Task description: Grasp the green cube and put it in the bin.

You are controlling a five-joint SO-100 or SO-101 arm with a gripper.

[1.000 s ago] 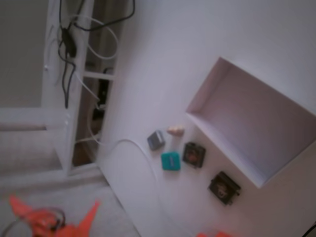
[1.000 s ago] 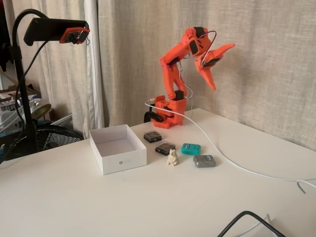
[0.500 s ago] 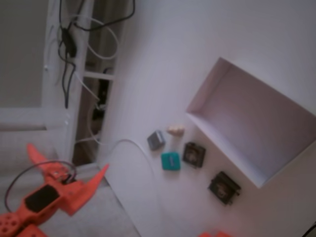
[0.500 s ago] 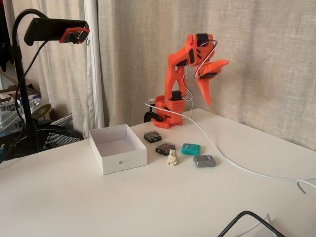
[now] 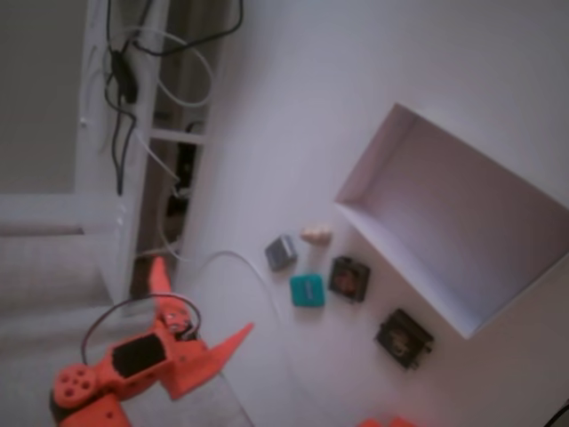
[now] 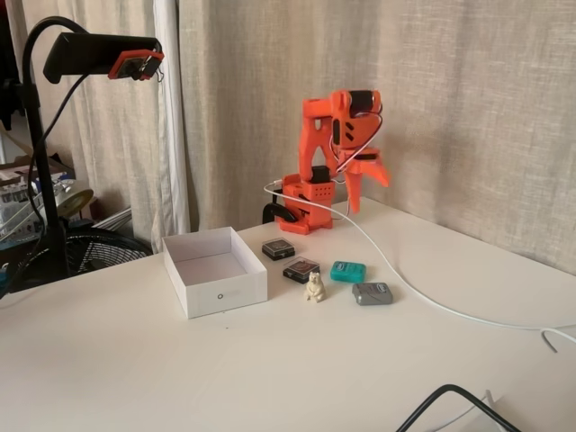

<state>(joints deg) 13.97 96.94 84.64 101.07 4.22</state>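
The green cube [image 5: 308,291] [image 6: 347,271] lies flat on the white table among other small blocks. The bin [image 5: 402,260] [image 6: 229,296], a shallow white box, stands empty a short way from it, left of the blocks in the fixed view that faces the arm. My orange gripper [image 5: 204,294] [image 6: 369,196] hangs open and empty in the air. It is behind the cube near the arm's base, well above the tabletop and apart from every block. In the fixed view from above, its fingers spread wide to the lower left of the cube.
A grey cube [image 6: 372,293] [image 5: 281,253], a small cream figurine [image 6: 314,287] [image 5: 316,235] and two dark square blocks [image 6: 278,249] [image 6: 301,270] crowd the green cube. A white cable [image 6: 423,297] trails across the table. A camera on a black stand [image 6: 99,54] overhangs the left side.
The arm has folded down and the open gripper has come lower but is still well above the table behind the blocks. The blocks and the bin have not moved.
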